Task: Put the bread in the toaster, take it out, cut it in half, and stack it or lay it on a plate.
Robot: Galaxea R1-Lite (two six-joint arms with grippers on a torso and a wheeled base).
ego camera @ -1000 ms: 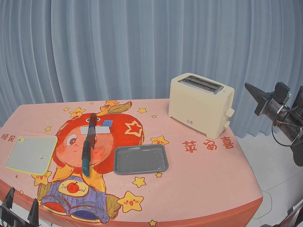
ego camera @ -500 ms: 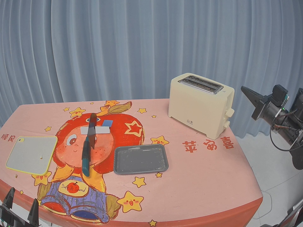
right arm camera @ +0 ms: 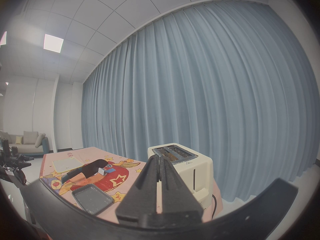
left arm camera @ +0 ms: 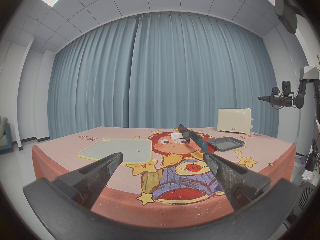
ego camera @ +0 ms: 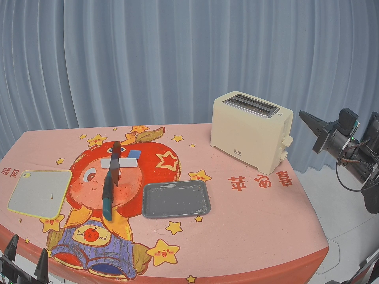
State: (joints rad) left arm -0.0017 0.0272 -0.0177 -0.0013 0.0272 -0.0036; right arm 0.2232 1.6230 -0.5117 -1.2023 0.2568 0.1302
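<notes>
A cream toaster [ego camera: 252, 133] stands at the table's far right, its two slots [ego camera: 251, 105] facing up. My right gripper [ego camera: 303, 115] hovers just right of it at slot height, shut and holding nothing, its fingers [right arm camera: 159, 170] pressed together and pointing at the toaster [right arm camera: 186, 170]. A grey plate [ego camera: 175, 198] lies mid-table. A knife [ego camera: 110, 178] with a teal handle rests left of it, blade propped on a small white stand [ego camera: 125, 162]. My left gripper [ego camera: 29, 243] waits open off the table's near left corner, its fingers [left arm camera: 100, 170] spread wide.
A grey cutting board [ego camera: 39, 194] with a yellow rim lies at the left edge, a crumb on it. The board [left arm camera: 116, 149], knife [left arm camera: 195, 139] and plate [left arm camera: 226, 143] line up across the table. A blue curtain hangs close behind the table.
My right gripper has drifted left toward the toaster and dropped slightly. The left arm and everything on the table have stayed put.
</notes>
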